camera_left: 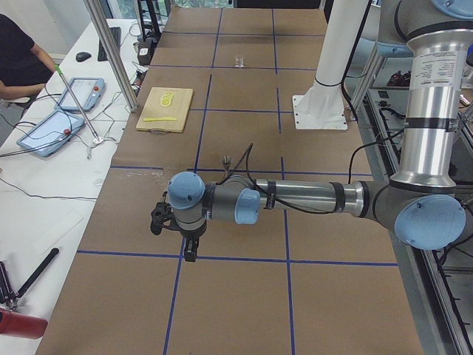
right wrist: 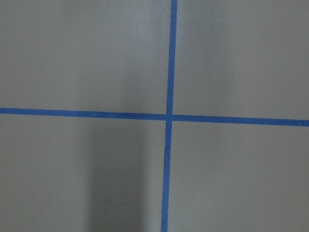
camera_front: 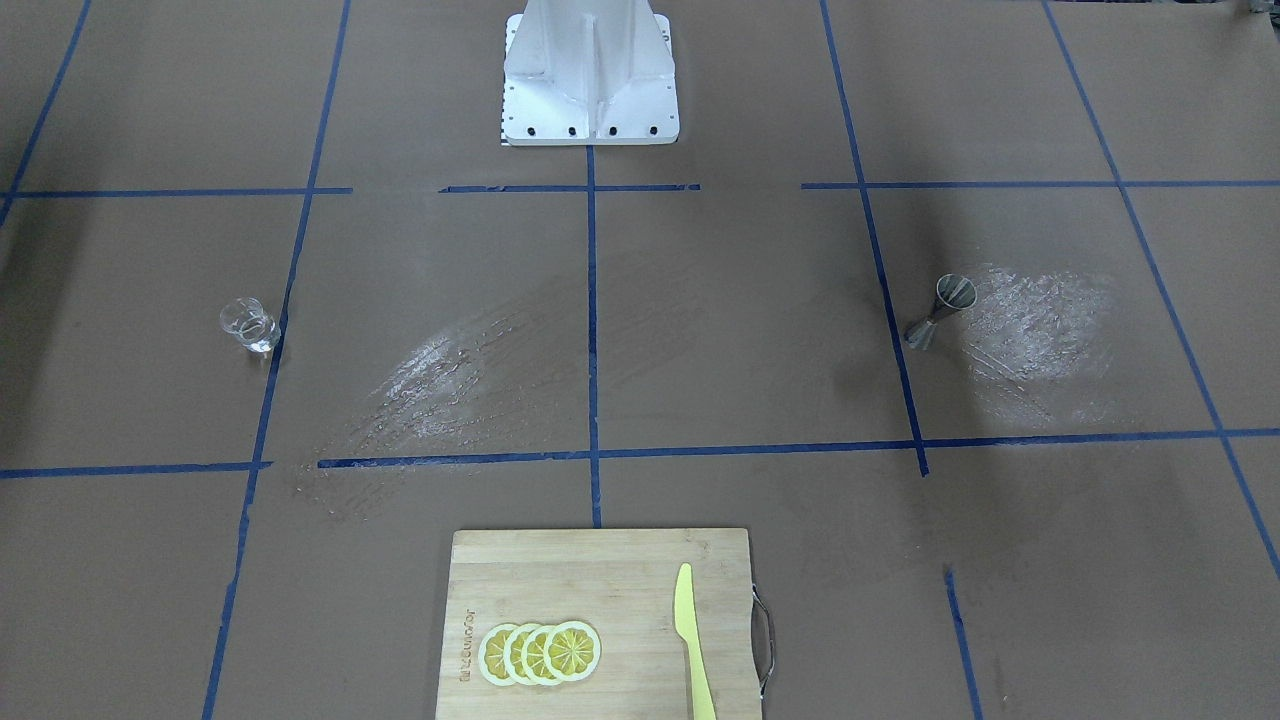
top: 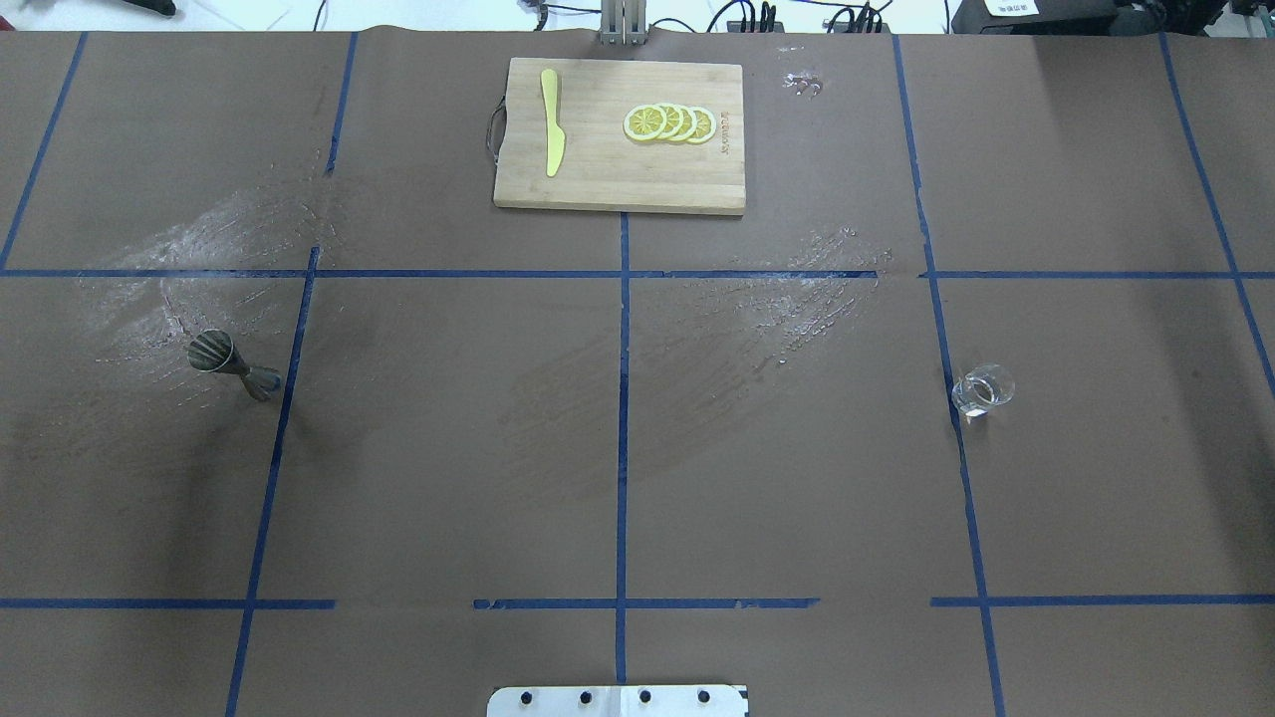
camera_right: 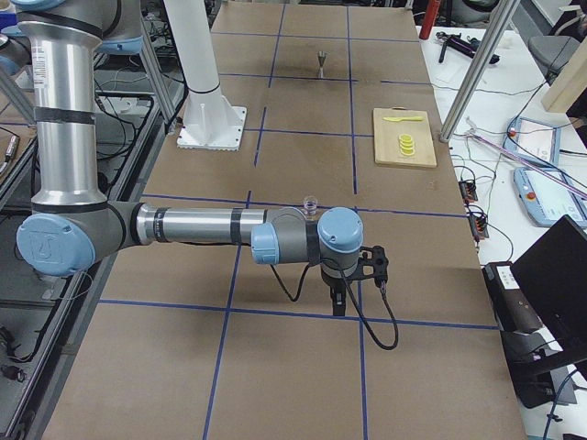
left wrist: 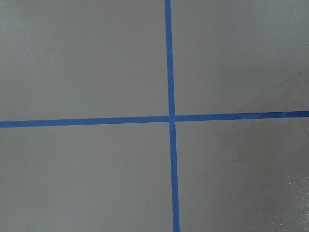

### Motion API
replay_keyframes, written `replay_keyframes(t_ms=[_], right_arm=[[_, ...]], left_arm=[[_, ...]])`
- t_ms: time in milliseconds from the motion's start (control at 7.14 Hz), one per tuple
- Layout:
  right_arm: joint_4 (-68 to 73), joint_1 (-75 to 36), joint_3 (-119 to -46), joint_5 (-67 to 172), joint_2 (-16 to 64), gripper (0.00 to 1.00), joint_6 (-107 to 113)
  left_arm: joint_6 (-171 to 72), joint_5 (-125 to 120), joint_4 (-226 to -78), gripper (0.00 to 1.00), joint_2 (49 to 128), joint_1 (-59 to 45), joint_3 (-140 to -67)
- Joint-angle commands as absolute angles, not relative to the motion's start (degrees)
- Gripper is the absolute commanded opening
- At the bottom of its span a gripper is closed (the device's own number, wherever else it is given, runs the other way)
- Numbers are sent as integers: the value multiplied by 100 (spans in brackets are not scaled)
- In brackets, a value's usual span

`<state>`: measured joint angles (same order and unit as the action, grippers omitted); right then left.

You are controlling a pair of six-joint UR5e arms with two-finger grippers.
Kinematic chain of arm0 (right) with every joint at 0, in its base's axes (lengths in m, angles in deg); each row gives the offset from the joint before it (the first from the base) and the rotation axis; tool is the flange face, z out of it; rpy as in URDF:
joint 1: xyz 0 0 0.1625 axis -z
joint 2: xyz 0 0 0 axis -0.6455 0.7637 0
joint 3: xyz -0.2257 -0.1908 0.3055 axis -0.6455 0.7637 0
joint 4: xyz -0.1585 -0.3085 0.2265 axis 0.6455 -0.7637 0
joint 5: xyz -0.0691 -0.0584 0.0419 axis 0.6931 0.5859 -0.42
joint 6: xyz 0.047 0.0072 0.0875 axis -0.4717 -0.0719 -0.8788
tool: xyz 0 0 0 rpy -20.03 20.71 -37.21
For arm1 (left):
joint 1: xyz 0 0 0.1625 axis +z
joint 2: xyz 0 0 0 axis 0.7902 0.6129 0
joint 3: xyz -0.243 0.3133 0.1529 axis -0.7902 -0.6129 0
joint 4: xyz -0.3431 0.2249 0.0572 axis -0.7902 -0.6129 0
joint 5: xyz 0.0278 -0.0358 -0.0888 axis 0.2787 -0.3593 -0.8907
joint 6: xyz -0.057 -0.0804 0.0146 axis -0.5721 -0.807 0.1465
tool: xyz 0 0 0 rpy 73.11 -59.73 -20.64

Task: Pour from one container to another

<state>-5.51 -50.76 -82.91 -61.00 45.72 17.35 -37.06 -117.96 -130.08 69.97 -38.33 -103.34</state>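
Left arm [camera_left: 303, 198], right arm [camera_right: 197, 225]: silver tubes [camera_right: 64, 119], blue joint caps [camera_left: 186, 191]; white bolted pedestal [camera_front: 590, 90].

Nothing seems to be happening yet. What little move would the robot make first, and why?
Probably the right gripper should travel toward the clear glass cup. The cup stands untouched on the robot's right side, the jigger is far off on its left, and neither wrist view shows the cup.

Around the jigger [top: 236, 365], bare paper [top: 448, 448] on every side; well apart rightward, glass cup [top: 983, 389]; well apart beyond, cutting board [top: 598, 184].
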Motion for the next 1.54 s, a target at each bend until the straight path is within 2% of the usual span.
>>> replay_keyframes(t_ms=[0, 140, 560, 700, 1120, 1400], right_arm=[[-526, -5102, -8346, -6112, 4581, 100, 1737], [-526, -5111, -8364, -6121, 4581, 100, 1729], [-517, -5094, -8521, -6130, 4458, 100, 1598], [-517, -5024, -8548, -6165, 4431, 100, 1214], [-527, -5006, -8645, -6156, 4273, 100, 1069], [-544, -4971, -8663, -6392, 4238, 100, 826]], left_arm=[[-3704, -11796, -13009, 100, 6997, -3833, -10366], [-3704, -11796, -13026, 100, 7032, -3833, -10471], [-4235, -11657, -13176, 100, 7242, -3537, -12118], [-5267, -11116, -13158, 100, 7217, -2873, -12873], [-8066, -9886, -13315, 100, 6735, -877, -14423], [-9393, -8763, -15073, 100, 5615, 265, -14542]])
